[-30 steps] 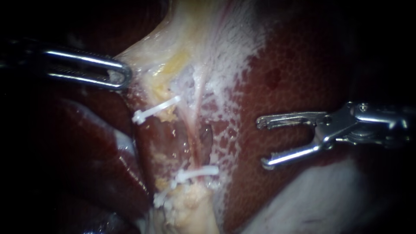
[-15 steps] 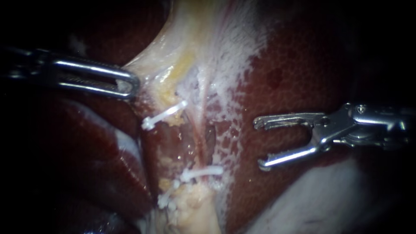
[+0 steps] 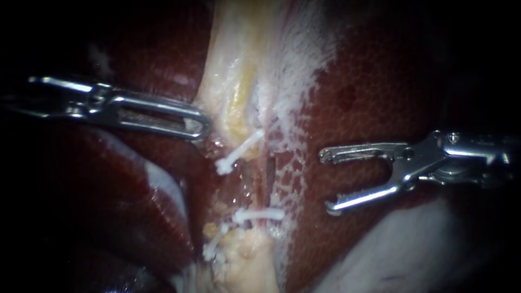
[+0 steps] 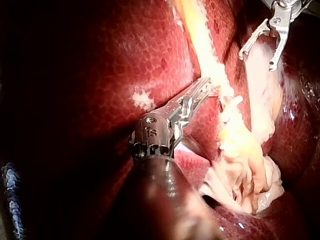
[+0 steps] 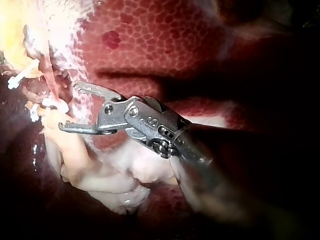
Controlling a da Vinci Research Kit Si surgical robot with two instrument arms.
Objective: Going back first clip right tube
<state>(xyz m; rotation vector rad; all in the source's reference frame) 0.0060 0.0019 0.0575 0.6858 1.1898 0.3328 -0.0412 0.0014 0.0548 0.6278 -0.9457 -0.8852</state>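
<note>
My left instrument comes in from the left, its slotted jaws shut on the edge of the pale yellow gallbladder tissue; the left wrist view shows the same grip. Just below it a white clip lies slanted across a thin tube. A second white clip crosses lower down, and a third sits beside it. My right instrument hovers over the liver, to the right of the clips. Its jaws are open and hold nothing, as the right wrist view confirms.
A narrow reddish tube runs between the upper and lower clips. Whitish frayed tissue borders the liver. A dark liver lobe lies under my left instrument. Pale fatty tissue hangs below the lower clips.
My left instrument has moved right and a little down with the tissue in its jaws. The upper clip has gone right with it. My right instrument has stayed open in place.
</note>
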